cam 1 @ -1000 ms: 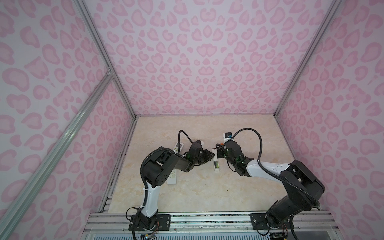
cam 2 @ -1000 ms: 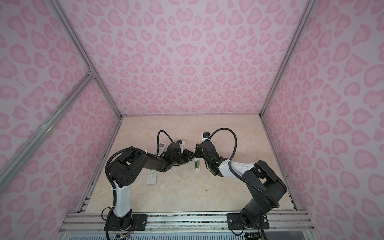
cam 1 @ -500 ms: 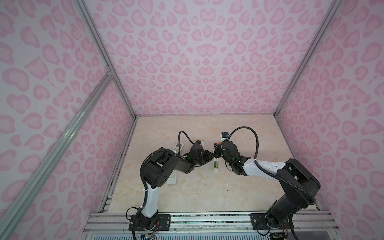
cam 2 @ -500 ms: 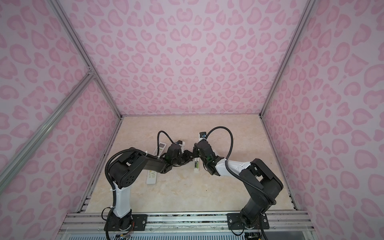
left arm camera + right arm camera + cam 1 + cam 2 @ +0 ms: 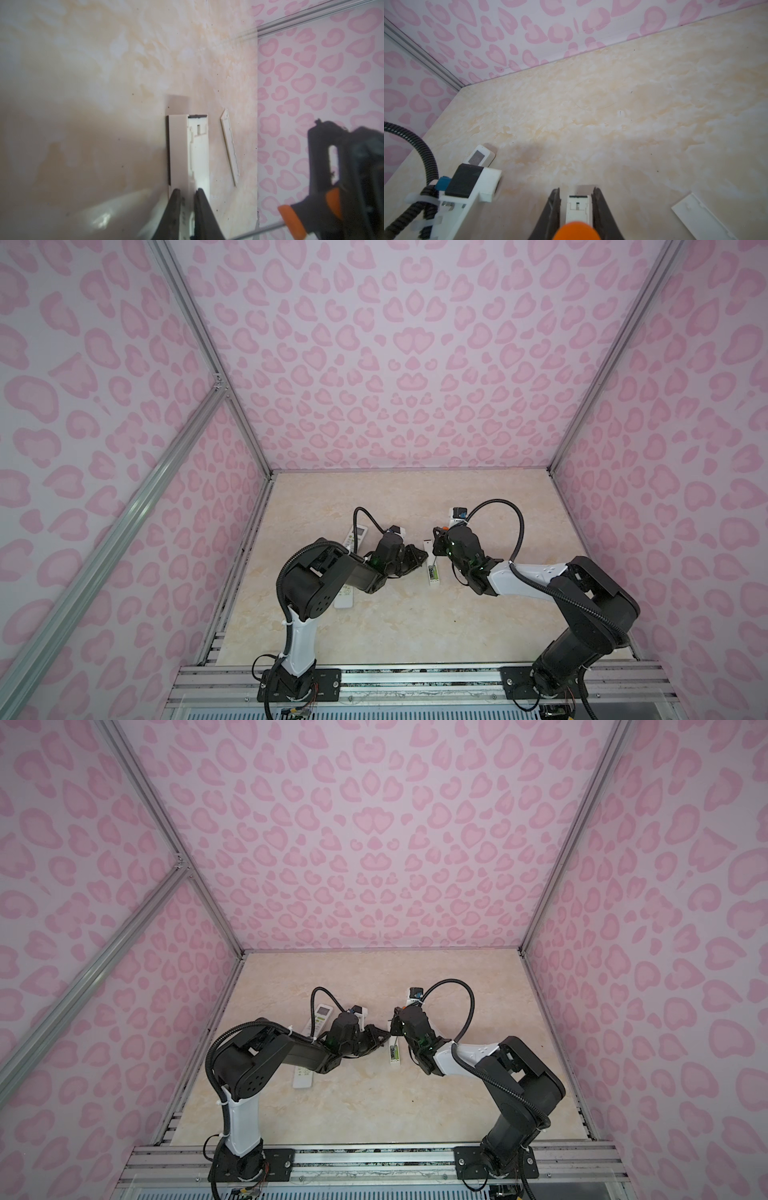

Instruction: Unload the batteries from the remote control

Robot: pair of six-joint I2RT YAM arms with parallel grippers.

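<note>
Beige marbled tabletop (image 5: pixel 415 497), white remotes (image 5: pixel 356 536), detached cover (image 5: pixel 702 218)

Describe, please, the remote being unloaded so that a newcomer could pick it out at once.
Look at the middle of the marble table, where a slim white remote sits. Unlike the two face-up remotes to its left, its back is open, showing lime green batteries.

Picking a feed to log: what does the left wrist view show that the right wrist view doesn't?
Only the left wrist: the orange-handled screwdriver's thin metal shaft. Only the right wrist: a second white remote with a grey screen and the left arm's camera mount. Both: the white remote with its back opened, the loose flat white cover and the orange handle.
</note>
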